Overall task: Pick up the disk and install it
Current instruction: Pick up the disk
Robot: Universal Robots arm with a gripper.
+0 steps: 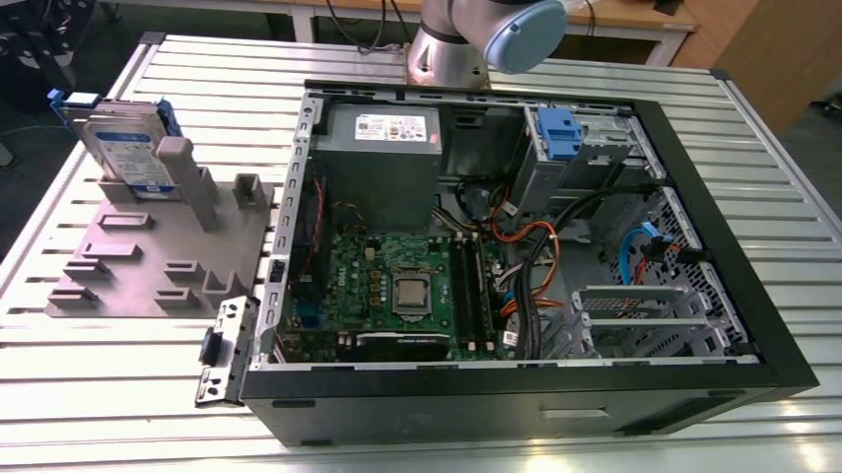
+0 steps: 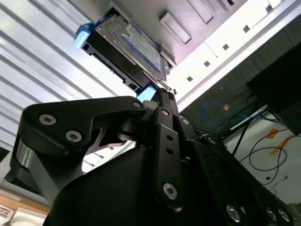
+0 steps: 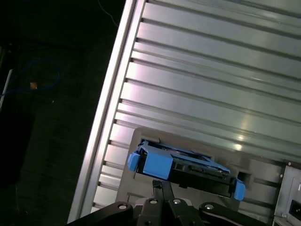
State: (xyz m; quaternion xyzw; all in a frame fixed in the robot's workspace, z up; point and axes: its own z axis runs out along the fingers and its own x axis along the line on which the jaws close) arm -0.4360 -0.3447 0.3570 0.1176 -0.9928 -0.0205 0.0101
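The disk (image 1: 129, 148) stands on edge in a slot of the grey holder (image 1: 145, 261) at the exterior view's left. It is silver, with a white-and-blue label and a blue carrier frame. In both wrist views the disk (image 2: 136, 47) (image 3: 188, 167) lies just past the black fingertips of my gripper (image 2: 162, 96) (image 3: 161, 184). The fingers look pressed together with nothing between them, and a gap separates them from the disk. The open computer case (image 1: 526, 389) lies on its side to the holder's right.
Inside the case are a grey power-supply box (image 1: 382, 128), the green motherboard (image 1: 394, 286), loose cables (image 1: 526, 236) and a drive bay with a blue latch (image 1: 559, 133). The ribbed aluminium table (image 1: 118, 394) ends close to the holder's left; dark floor with cables (image 3: 37, 80) lies beyond.
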